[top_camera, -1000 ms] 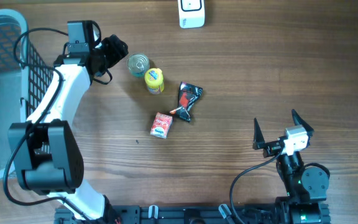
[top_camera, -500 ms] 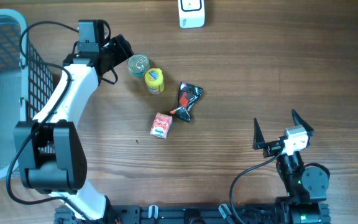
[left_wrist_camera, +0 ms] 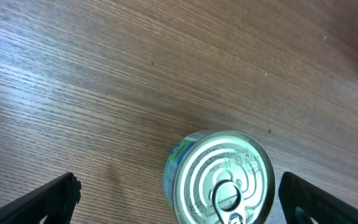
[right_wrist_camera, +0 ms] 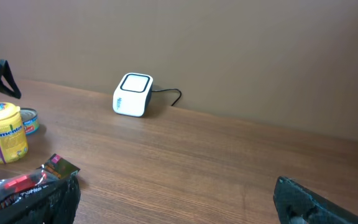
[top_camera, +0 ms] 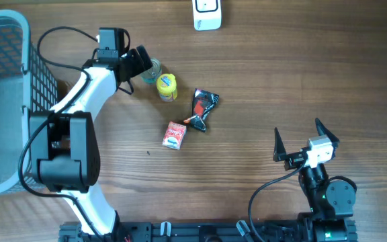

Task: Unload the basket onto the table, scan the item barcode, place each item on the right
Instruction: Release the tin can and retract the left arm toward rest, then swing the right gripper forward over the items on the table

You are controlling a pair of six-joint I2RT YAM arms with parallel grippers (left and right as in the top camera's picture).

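Upper left: my left gripper has shifted right and spread wide, straddling the tin can without gripping. Barcode scanner top centre. Right gripper, lower right, gapes empty.

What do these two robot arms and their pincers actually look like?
The left arm has a curved white shell with black joints and a looping black cable. The right arm is mostly black with a small white block. The left pincer and right pincer each have two pointed black fingers.
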